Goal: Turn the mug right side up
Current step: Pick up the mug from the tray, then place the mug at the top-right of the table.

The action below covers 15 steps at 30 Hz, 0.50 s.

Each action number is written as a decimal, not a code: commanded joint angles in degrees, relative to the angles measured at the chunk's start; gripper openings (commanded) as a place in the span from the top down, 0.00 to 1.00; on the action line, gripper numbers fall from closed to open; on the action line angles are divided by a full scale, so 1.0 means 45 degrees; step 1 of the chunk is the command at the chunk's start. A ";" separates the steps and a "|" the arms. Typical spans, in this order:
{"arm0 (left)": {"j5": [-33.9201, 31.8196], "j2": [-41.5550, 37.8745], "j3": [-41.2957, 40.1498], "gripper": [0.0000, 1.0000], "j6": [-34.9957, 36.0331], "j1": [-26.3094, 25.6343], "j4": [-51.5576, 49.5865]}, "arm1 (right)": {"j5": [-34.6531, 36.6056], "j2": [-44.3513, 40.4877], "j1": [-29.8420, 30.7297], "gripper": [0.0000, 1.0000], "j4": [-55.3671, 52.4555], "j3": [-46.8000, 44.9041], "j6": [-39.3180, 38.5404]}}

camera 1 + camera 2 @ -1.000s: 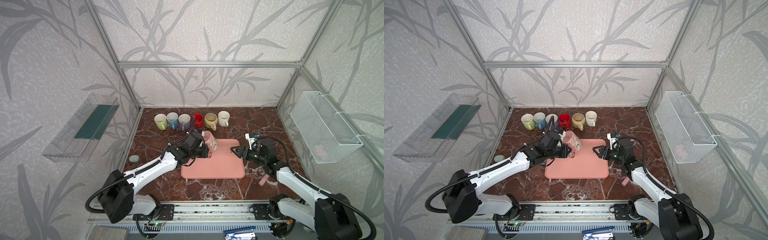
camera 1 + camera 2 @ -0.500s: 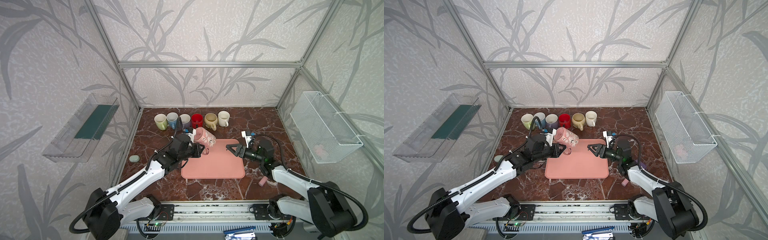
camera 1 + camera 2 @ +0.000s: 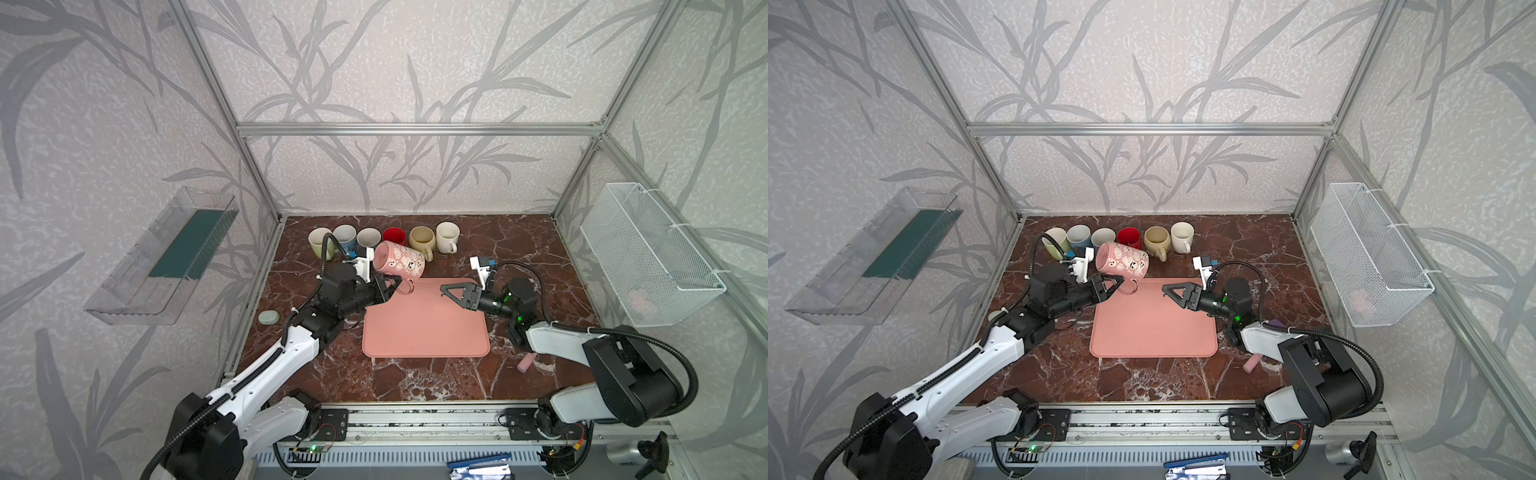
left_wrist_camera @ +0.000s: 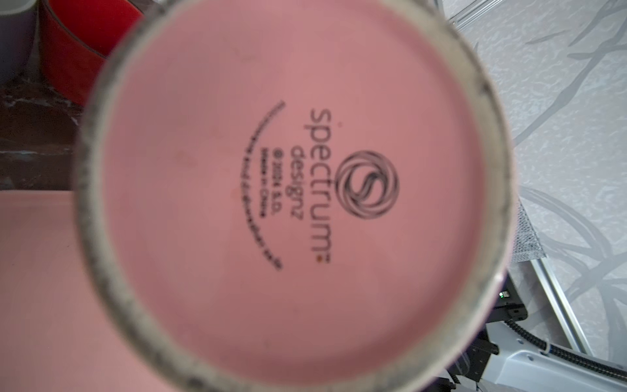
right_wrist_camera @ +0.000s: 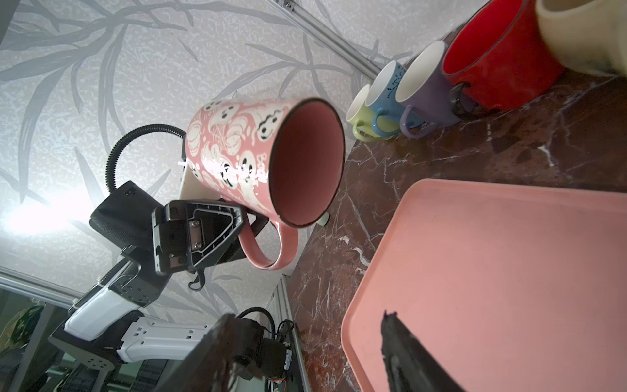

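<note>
Marble tabletop beneath, my left gripper is pinching the mug by its handle, sideways over the far-left corner of the tray. My right gripper is hovering spread; that thin pinch is risking a swivel and drop.

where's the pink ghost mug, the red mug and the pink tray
pink ghost mug [image 5: 230, 142], right wrist view, on its patterned side wall
red mug [image 3: 394, 235], in a top view, on its open mouth
pink tray [image 3: 424, 332], in a top view, on its bare floor
</note>
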 commanded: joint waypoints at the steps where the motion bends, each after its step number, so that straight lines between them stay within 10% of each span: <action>1: 0.0938 -0.0469 0.0207 1.00 -0.0383 0.0054 0.3015 | -0.0269 0.0412 0.0377 0.31 0.1328 0.0603 0.0322; 15: 0.1443 0.0256 0.0132 1.00 -0.1259 0.0120 0.5140 | 0.0003 0.2186 0.1055 0.32 0.3174 0.2575 0.2385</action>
